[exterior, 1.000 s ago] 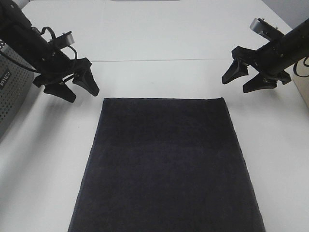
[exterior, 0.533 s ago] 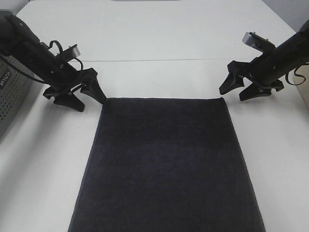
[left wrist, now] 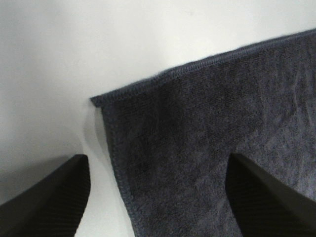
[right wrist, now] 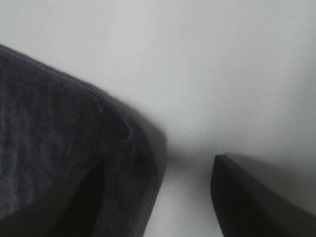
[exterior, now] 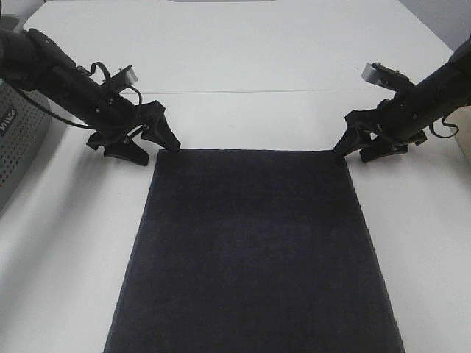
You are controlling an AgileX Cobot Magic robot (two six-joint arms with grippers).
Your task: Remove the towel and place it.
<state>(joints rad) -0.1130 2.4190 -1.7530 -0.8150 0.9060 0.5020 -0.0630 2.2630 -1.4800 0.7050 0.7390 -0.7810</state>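
Observation:
The towel [exterior: 250, 250], dark navy terry cloth, lies flat on the white table and runs off the near edge of the exterior view. My left gripper [exterior: 160, 151] is open and low at the towel's far left corner. In the left wrist view the hemmed corner of the towel [left wrist: 197, 148] lies between the spread fingers [left wrist: 44, 202] of that gripper [left wrist: 157, 160]. My right gripper [exterior: 352, 154] is open and low at the far right corner. In the right wrist view the gripper [right wrist: 155, 170] straddles the towel's corner [right wrist: 54, 128], with one finger [right wrist: 261, 197] over bare table.
A grey perforated box [exterior: 18, 147] stands at the left edge, behind my left arm. A seam [exterior: 243, 92] crosses the white table beyond the towel. Bare table lies on both sides of the towel and beyond it.
Both grippers have come down and inward, from above the table beside the towel to its two far corners. The towel has not moved.

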